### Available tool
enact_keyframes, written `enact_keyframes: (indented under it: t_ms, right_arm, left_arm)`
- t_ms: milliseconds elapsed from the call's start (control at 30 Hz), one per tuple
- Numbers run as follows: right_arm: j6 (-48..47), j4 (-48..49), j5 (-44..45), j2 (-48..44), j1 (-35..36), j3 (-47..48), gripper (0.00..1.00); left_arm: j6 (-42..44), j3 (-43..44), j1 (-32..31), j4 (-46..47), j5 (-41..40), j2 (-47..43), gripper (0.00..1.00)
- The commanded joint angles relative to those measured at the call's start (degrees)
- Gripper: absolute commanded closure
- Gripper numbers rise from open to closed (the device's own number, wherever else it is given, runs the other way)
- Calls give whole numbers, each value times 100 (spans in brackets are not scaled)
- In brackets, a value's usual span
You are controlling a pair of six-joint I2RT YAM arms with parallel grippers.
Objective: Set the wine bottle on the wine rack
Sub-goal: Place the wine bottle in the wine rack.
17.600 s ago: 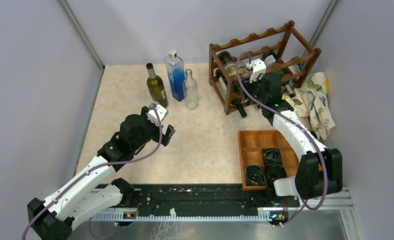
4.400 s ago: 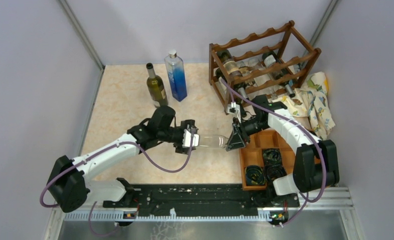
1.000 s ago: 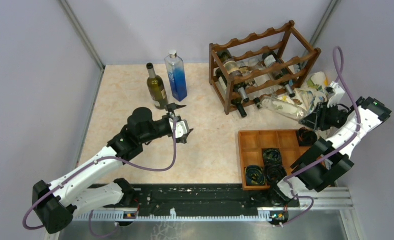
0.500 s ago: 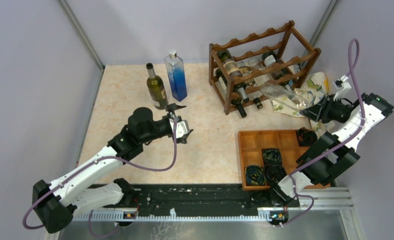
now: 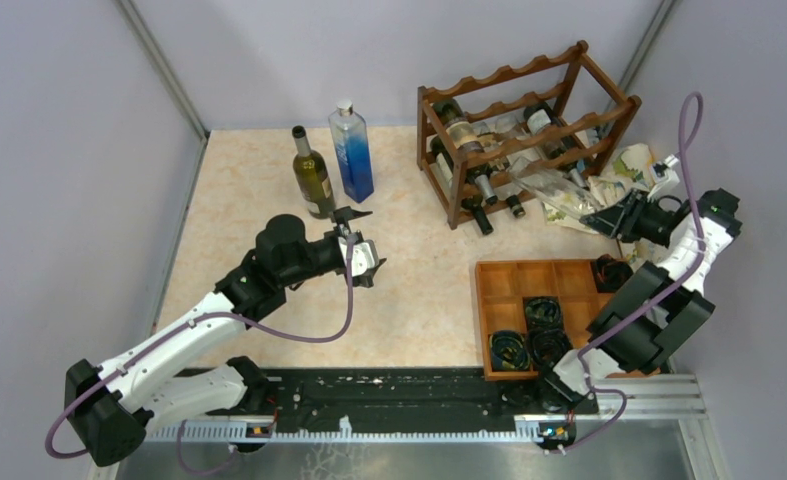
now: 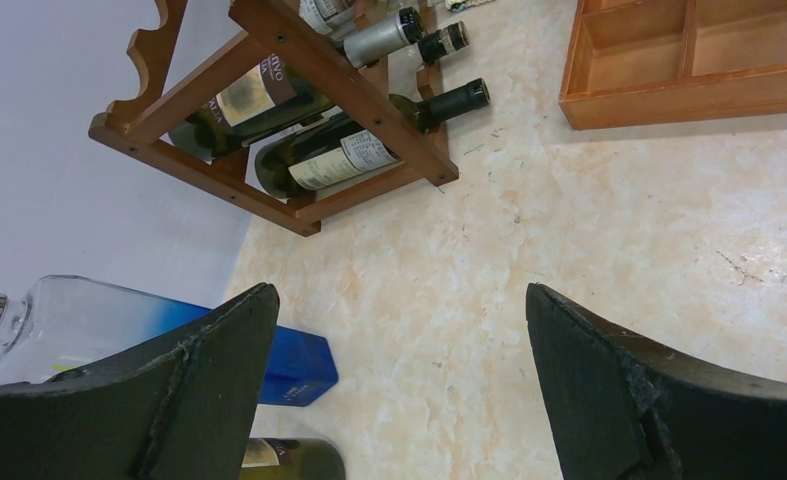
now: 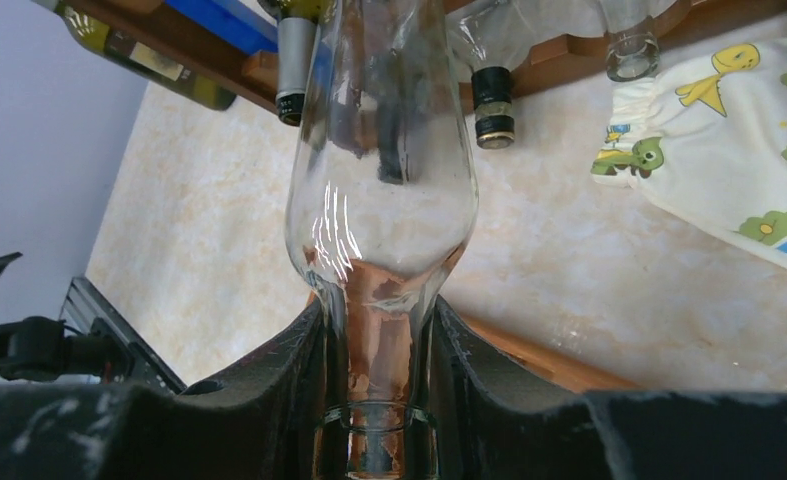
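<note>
- Bottle (image 5: 559,192) of clear glass hangs in the air, lying almost level. Its base points at the rack (image 5: 524,130) and it is just beside the rack's lower front rail, above the cloth (image 5: 631,170).
- The right pincer (image 7: 374,385) is closed narrow on the neck of the bottle, one finger on each side.
- Other bottles already lie in the rack, with their necks toward the front.
- The step in hand seems to be the approach to a free place. The next move needs the base to be aimed between two necks, then pushed in straight and let go only when the rails carry the bottle.
- The left pincer (image 6: 399,400) stands wide and holds nothing. It hovers over the table (image 5: 419,300), near the green bottle (image 5: 312,172) and the blue bottle (image 5: 351,150).
- The tray (image 5: 509,280) lies at the near right.
- Against half a second ago, the bottle has come lower and nearer to the rail; the left arm has not moved.
- A few seconds ago both pincers held the bottle over the table.
</note>
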Motion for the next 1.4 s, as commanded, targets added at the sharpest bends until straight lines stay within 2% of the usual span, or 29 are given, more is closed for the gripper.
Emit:
enact_keyframes:
  t_ms: [0, 100, 200, 500, 867, 1367]
  right_arm:
    - [1572, 1947, -753, -660, 137, -403, 100]
    - [2199, 2864, -798, -808, 181, -722, 100]
    - [2415, 3128, -869, -854, 206, -834, 100]
    - [1845, 2388, -735, -943, 200, -519, 100]
    - [687, 1024, -657, -857, -66, -58, 100]
    - [1151, 1689, -784, -915, -170, -232, 100]
  left_arm:
    - [18, 29, 26, 4, 96, 8, 1]
    - [19, 34, 24, -2, 96, 20, 1]
    - [19, 31, 26, -5, 94, 30, 1]
    - [37, 29, 26, -14, 113, 43, 1]
    - [57, 37, 26, -14, 155, 32, 1]
    - [63, 21, 26, -14, 135, -7, 1]
